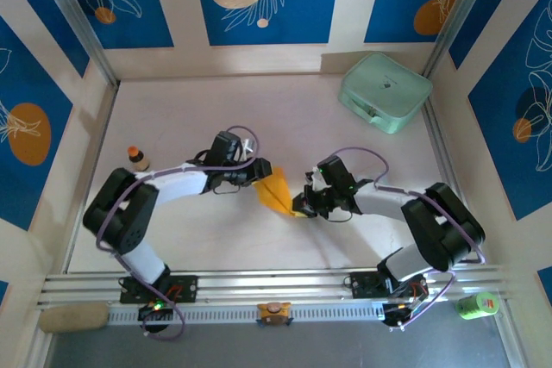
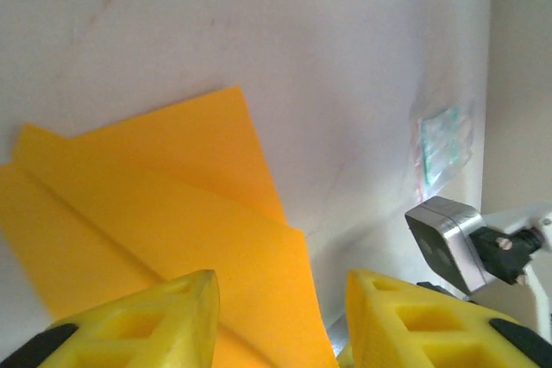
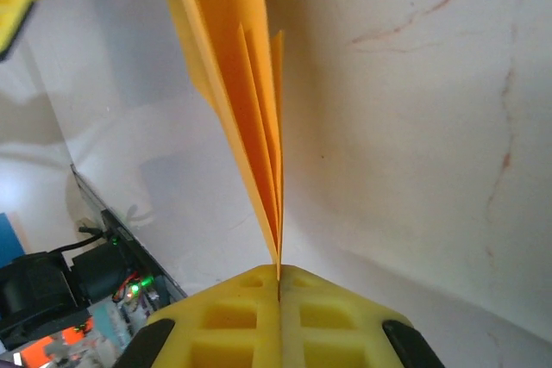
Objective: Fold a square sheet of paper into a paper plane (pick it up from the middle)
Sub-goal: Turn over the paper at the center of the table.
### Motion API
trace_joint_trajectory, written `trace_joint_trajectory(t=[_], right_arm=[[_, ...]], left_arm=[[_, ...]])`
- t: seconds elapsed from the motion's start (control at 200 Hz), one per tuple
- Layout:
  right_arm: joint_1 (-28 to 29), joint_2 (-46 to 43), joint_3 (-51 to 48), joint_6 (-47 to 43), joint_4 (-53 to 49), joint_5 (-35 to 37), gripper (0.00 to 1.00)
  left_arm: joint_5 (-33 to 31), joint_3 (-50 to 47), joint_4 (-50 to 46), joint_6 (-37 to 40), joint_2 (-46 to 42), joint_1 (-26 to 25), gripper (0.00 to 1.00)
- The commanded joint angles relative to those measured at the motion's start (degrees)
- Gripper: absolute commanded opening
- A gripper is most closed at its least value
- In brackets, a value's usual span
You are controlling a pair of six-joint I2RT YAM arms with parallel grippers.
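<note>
Seen from above, two robot arms are reaching toward each other over the middle of a pale table [image 1: 259,118], and a slim, pointed orange-yellow paper plane [image 1: 278,191] is sitting between them. The right gripper [image 1: 304,204] is pinching the near end of the plane; in its wrist view the yellow fingers [image 3: 216,321] are pressing flat together on the stacked folded layers [image 3: 233,84], which are running away from the jaws on edge. The left gripper [image 1: 257,174] is hovering at the plane's far end with its yellow fingers [image 2: 147,321] standing moderately apart, gripping nothing, while the creased paper [image 2: 172,213] is spreading below and between them. Whether the paper is touching the tabletop is not clear. A mint-green rounded case [image 1: 385,92] is resting at the far right corner, and a small brown bottle with an orange cap [image 1: 136,158] is standing at the left edge, both well apart from the plane.
</note>
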Motion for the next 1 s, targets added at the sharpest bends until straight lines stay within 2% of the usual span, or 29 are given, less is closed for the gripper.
trace_joint_trajectory(t=[0.0,0.2,0.385,0.58,0.685,0.835,0.905,0.99], right_arm=[[0.22,-3.57,2.74,-6.07,-7.17,4.68,0.02],[1.58,-9.38,5.9,-13.01,-14.52,13.14,0.02],[4.76,-13.97,9.43,-17.75,-22.45,29.67,0.02],[11.4,-15.03,12.19,-23.39,-25.64,45.21,0.02],[16.16,-14.12,13.69,-26.37,-26.93,55.65,0.02],[21.13,-9.12,17.71,-25.6,-34.03,71.68,0.02],[22.3,-6.06,19.92,-24.29,-37.67,75.05,0.02],[23.6,-2.21,21.68,-24.68,-39.29,75.38,0.02]], left_arm=[[-7.65,1.57,-8.15,4.72,-4.35,0.35,0.44],[-13.72,-0.04,-10.75,5.82,-9.87,0.4,0.44],[-17.78,-1.54,-11.09,6.3,-13.81,0.46,0.45],[-22.76,-3.42,-11.21,6.81,-18.39,0.5,0.47],[-25.13,-4.34,-11.64,6.92,-20.66,0.61,0.47],[-29.72,-5.96,-13.04,6.23,-24.2,0.66,0.49],[-31.66,-6.88,-13.41,5.88,-25.87,0.75,0.49],[-33.67,-7.72,-13.99,5.27,-27.58,0.92,0.5]])
